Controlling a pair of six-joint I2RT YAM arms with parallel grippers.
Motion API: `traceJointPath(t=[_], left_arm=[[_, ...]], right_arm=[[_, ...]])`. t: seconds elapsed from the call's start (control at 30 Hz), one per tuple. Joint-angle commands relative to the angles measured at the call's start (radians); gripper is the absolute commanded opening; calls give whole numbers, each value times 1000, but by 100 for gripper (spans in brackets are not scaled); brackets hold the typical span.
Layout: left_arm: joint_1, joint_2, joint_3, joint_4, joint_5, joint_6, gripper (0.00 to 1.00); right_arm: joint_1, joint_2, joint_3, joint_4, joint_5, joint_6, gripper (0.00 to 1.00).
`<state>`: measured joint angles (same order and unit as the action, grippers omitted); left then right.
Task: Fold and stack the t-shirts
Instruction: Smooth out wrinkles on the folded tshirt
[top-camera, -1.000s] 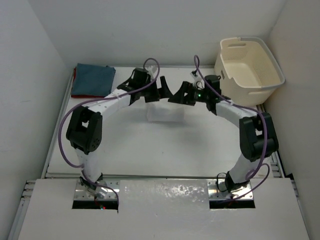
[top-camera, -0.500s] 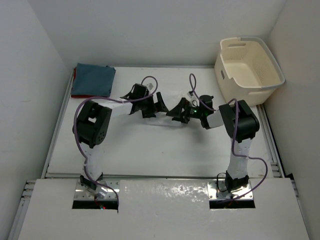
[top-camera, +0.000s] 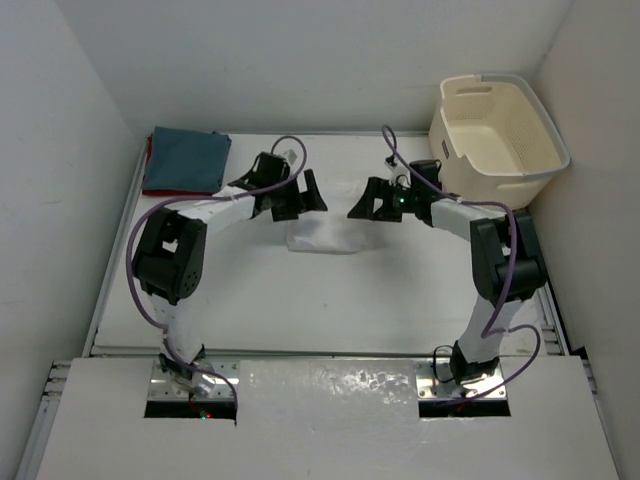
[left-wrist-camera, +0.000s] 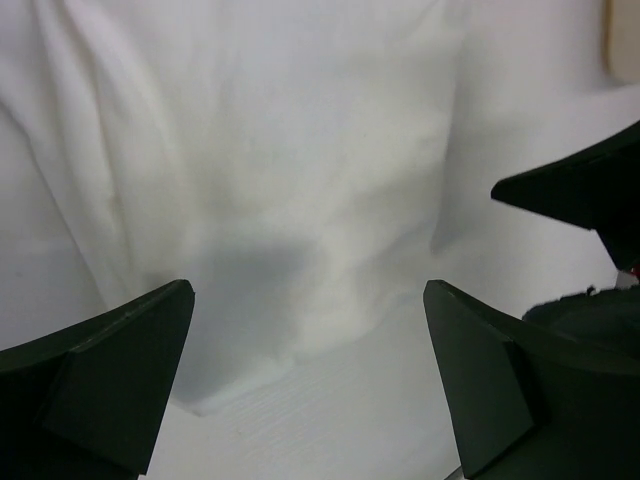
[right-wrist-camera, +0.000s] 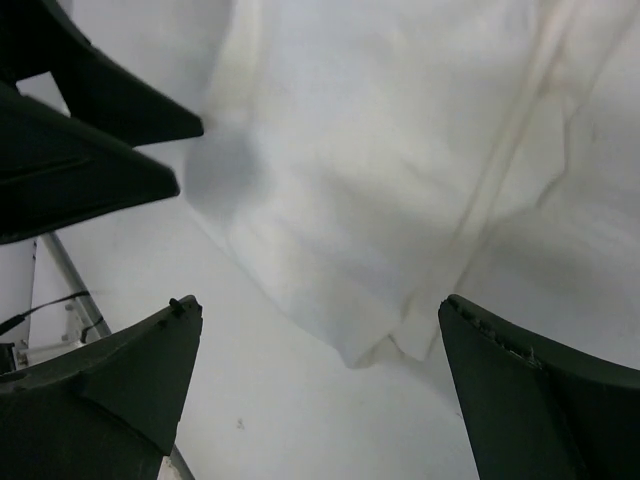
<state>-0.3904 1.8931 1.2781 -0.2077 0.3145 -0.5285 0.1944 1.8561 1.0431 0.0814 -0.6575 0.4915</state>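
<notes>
The white t-shirt (top-camera: 325, 238) lies folded at mid-table, toward the far edge. The slate blue-grey t-shirt (top-camera: 188, 159) lies folded on the red t-shirt (top-camera: 148, 162) at the far left corner. The left gripper (top-camera: 309, 191) and right gripper (top-camera: 362, 199) hover over the white t-shirt's near side, jaws spread and gripping nothing.

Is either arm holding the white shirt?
No, the left tool and right tool are both open above the white shirt lying on the table.
</notes>
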Motion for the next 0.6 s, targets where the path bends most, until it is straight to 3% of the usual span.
traceJointPath(t=[0.0,0.37,0.57], left_arm=[[13,-51,125,-7,-38,35,100],[47,303,496,-103,-23,79,100],[125,345,457,-65,11,85,100]], right_arm=[[10,-66,92,-82,-28,-56,99],[28,254,377,142,-90,157,99],[25,443,506,132,-47,170,99]])
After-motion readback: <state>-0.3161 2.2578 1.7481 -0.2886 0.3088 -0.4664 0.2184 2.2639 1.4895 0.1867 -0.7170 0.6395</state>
